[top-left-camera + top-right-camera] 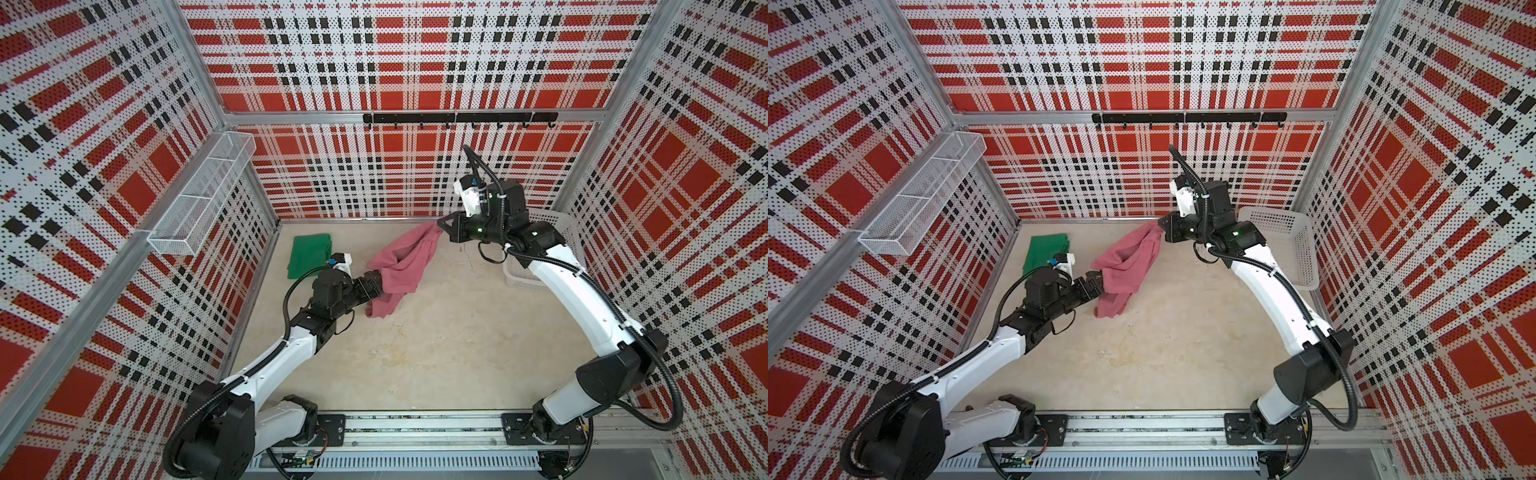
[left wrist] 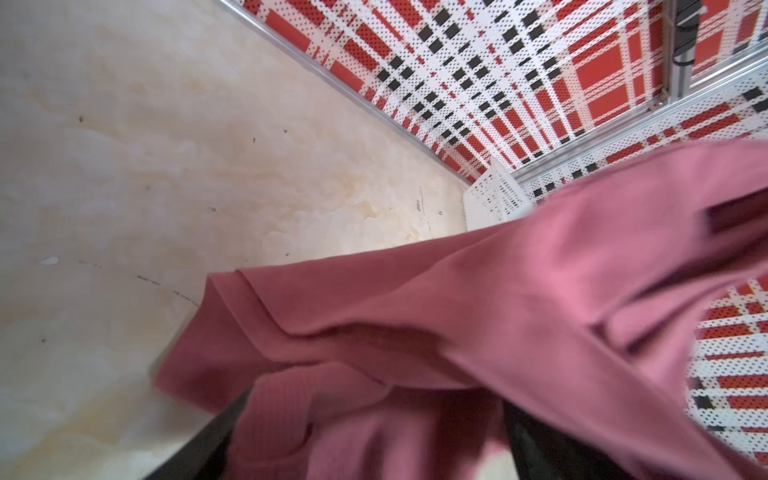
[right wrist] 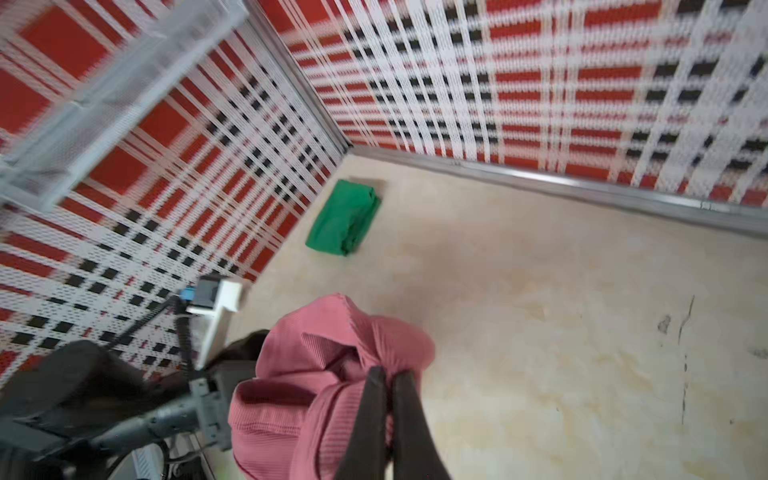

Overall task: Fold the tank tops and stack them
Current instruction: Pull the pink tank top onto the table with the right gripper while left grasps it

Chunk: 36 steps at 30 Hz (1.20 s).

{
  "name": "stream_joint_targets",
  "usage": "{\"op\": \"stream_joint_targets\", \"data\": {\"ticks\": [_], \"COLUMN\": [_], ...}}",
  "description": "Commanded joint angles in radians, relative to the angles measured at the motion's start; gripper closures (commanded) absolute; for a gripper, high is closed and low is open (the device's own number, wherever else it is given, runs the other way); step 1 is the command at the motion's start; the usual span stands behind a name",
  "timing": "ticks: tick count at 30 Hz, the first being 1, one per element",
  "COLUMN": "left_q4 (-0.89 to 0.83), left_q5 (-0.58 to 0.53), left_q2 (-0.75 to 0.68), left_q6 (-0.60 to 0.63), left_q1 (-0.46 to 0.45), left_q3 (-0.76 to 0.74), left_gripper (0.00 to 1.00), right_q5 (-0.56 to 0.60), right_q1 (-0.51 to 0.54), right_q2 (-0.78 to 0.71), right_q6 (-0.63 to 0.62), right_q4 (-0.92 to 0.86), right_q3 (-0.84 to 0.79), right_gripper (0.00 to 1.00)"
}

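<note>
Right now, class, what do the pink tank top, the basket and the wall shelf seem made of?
Pink tank top: matte knit cloth; fine ribs show, it drapes. Basket: probably white plastic; stiff perforated walls. Wall shelf: likely white-coated wire mesh.

We see the green tank top [image 1: 309, 253] folded into a compact rectangle, lying flat near the far left corner of the tabletop [image 1: 415, 353], close to its left edge; the pink tank top [image 1: 405, 262], of ribbed cloth, is unfolded and bunched; its high end is raised near the middle of the far edge; it sags down and leftwards in a loose swag; its lower end hangs towards the tabletop, and we cannot tell whether it touches; the two lie apart.
</note>
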Motion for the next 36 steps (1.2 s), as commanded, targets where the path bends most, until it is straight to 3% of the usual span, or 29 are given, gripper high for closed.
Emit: {"op": "stream_joint_targets", "data": {"ticks": [1,5,10,14,19,25,29,32,36], "left_q4": [-0.011,-0.069,-0.095,-0.087,-0.001,0.100,0.137,0.160,0.165], "left_q5": [-0.032,-0.096,-0.126,-0.153,-0.118,-0.076,-0.078,-0.082,-0.096], "left_q2": [0.017,0.014,0.048,0.107,0.172,0.263,0.350,0.418,0.486], "left_q6": [0.027,0.059,0.074,0.069,0.022,-0.015,-0.016,-0.022,-0.026], "left_q1": [0.009,-0.002,-0.029,-0.081,-0.117,-0.130,-0.133,-0.136,-0.142], "left_q3": [-0.022,-0.024,0.000,0.028,0.031,0.070,0.109,0.137,0.163], "left_gripper": [0.15,0.19,0.26,0.32,0.38,0.29,0.30,0.37,0.59], "right_q5": [-0.023,0.079,0.177,0.282,0.232,0.176,0.163,0.160,0.173], "right_q1": [-0.089,-0.175,-0.164,-0.064,0.070,0.188,0.214,0.214,0.212], "right_q2": [-0.001,-0.046,-0.102,-0.089,0.010,0.201,0.324,0.393,0.457], "right_q6": [0.010,-0.020,-0.033,-0.033,0.003,0.025,0.034,0.052,0.068], "right_q4": [0.091,0.056,-0.003,-0.025,0.074,0.274,0.374,0.409,0.404], "right_q3": [-0.178,-0.367,-0.411,-0.376,-0.357,-0.325,-0.276,-0.245,-0.207], "right_gripper": [0.99,0.68,0.51,0.49,0.52,0.50,0.46,0.46,0.51]}}
